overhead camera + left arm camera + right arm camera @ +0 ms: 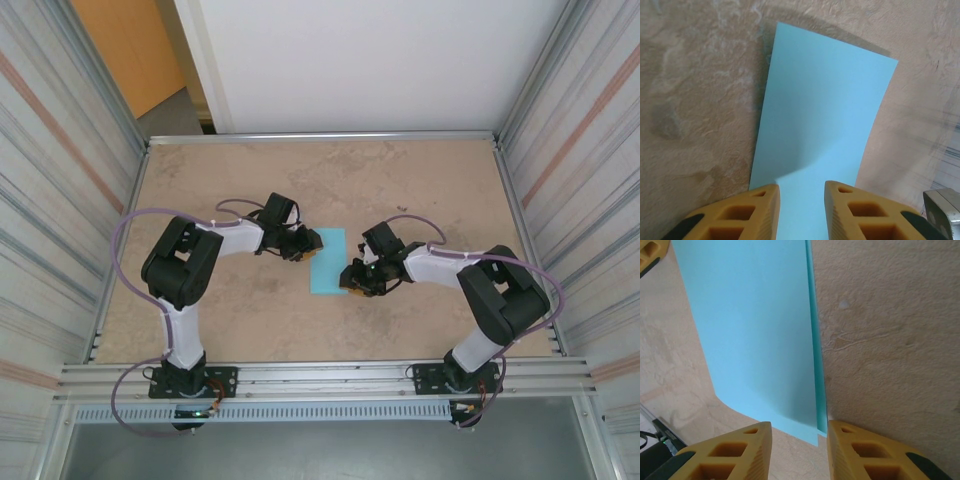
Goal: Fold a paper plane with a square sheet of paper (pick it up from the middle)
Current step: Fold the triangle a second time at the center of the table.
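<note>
No text, label or number is readable.

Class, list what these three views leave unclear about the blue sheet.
- Top external: the sheet is too small to show its creases. Its side edges are partly hidden under the left gripper and the right gripper.
- Left wrist: the sheet's near edge is cut off by the bottom of the frame.
- Right wrist: the sheet's far end is cut off by the top of the frame.

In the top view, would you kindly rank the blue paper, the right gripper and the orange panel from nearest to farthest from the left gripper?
1. Blue paper, right beside the left gripper, at centre.
2. Right gripper, at the paper's opposite, near-right edge.
3. Orange panel, far off at the upper left of the view.
</note>
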You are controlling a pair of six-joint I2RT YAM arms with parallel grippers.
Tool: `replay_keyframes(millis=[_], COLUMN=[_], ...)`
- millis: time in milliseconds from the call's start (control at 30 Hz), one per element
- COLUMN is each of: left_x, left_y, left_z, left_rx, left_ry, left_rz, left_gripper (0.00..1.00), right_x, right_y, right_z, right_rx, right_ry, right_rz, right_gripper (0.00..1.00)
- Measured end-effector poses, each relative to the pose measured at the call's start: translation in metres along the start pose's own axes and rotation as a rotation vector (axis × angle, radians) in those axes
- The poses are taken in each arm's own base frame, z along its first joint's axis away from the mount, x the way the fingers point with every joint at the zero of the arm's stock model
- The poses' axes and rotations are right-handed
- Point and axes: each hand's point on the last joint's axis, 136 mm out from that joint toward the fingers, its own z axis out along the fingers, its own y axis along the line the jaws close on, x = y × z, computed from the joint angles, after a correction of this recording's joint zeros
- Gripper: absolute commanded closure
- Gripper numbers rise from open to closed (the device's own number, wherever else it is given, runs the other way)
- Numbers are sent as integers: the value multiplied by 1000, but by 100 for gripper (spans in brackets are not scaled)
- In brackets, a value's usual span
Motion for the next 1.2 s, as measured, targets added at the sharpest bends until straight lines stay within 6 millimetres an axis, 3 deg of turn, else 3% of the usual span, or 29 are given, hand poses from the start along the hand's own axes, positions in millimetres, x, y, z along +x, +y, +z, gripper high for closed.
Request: replay_keyframes(millis=[567, 1200], left_x=[1, 1], left_y=[-1, -1], left_z=[0, 0], left_rx=[3, 4], left_ry=[4, 4], left_rz=[0, 0], left_gripper=[70, 70], right_x=[-2, -14], right_y=[11, 22], right_z=[2, 5], right_rx=[-44, -91], right_ry=[-1, -41], right_rz=[-23, -35], right_gripper=[73, 68])
